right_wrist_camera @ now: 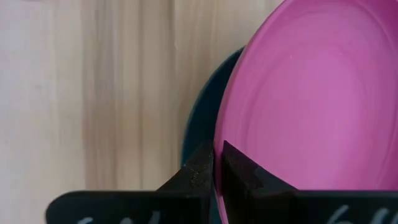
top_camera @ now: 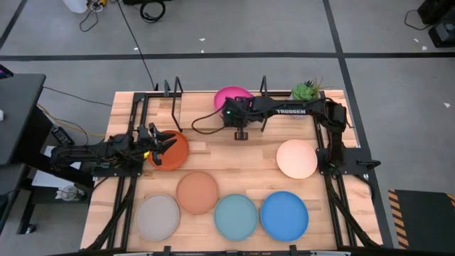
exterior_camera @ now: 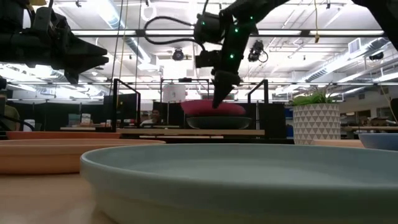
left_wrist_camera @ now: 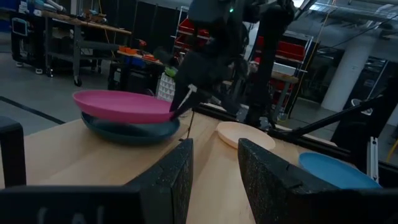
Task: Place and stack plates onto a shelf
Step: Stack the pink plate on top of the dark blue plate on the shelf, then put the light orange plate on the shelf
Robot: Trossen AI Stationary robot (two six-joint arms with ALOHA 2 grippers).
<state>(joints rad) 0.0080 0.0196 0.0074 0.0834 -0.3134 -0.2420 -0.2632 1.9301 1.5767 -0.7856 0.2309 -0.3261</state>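
While pinching magenta plate, right gripper points down.

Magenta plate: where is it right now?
In the high view the magenta plate sits at the table's far edge, centre, on the shelf, stacked on the dark teal plate. The right gripper pinches its rim.

Grey floor crossed by dark tape lines, with black cables trailing near the top edge and a yellow-black hazard strip at lower right. Dark desk left of the wooden tabletop, small green potted plant in a white patterned pot at its far right corner. Behind: open workshop, long ceiling strip lights, workbenches, red shelving, white column.
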